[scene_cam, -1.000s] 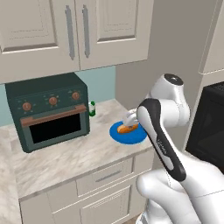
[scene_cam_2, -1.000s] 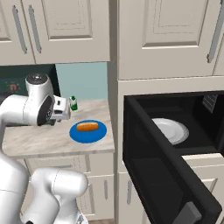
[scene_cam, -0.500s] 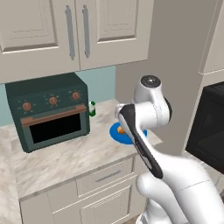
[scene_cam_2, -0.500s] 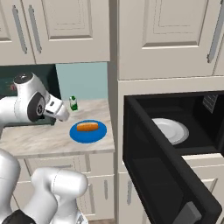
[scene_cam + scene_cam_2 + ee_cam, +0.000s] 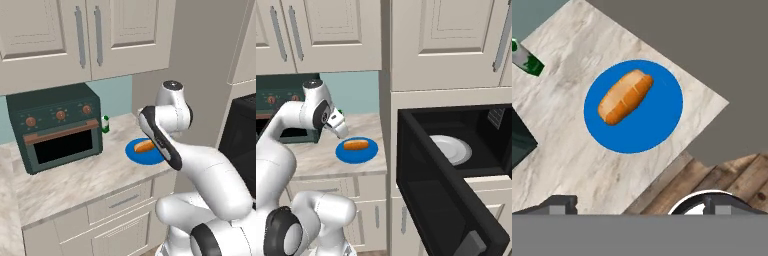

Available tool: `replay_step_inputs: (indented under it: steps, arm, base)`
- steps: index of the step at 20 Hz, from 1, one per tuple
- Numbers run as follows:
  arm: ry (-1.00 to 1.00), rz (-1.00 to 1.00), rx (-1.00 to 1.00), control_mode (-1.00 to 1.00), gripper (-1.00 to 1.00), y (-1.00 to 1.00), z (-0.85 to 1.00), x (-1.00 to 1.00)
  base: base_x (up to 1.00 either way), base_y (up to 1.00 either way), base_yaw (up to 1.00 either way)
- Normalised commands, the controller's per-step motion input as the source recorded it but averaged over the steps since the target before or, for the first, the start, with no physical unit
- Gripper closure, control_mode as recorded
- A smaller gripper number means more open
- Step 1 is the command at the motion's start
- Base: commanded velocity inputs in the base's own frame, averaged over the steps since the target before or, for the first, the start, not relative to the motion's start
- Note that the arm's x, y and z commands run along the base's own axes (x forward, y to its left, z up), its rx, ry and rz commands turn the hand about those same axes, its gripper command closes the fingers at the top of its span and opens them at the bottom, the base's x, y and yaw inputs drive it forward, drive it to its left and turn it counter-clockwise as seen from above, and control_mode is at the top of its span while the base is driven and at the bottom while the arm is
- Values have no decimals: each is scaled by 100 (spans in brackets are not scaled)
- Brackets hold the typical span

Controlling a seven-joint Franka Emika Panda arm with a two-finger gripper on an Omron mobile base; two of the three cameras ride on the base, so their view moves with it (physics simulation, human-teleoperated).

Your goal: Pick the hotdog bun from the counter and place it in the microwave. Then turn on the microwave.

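The counter was seen as a beige marbled slab whose front edge ran above cream drawers and whose right end stopped against the tall cabinet column that housed the microwave. Open stone was left between the dark green countertop oven and the round blue plate, and a narrower bare strip lay between the plate and the counter's front edge. The plate was set near the counter's right corner, as the hand view showed, with wooden floor visible past that corner. One hotdog bun was counted, lying flat on the blue plate, off-centre toward one side of it. One small green bottle was seen upright just beside the green oven, well apart from the plate. The microwave door was swung sideways and open, so that it jutted out into the room in front of the cavity. Inside the cavity, one white round plate was seen, with nothing on it. The gripper was held above the counter just beside the blue plate's front-left rim. Its jaws were spread wide with nothing between them, and the bun was not touched. Two plates were counted in all, one blue and one white.
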Motion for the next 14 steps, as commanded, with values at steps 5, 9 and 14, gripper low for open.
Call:
replay_step_inputs:
  steps: [5,9,14]
  arm:
    - [0,-10,3,-100,-100,0,-43,58]
    - [0,-11,0,-100,-100,0,-52,51]
    - [0,-11,1,-100,-100,-1,-46,41]
  base:
    - [0,0,0]
    - [0,0,0]
    - [0,0,0]
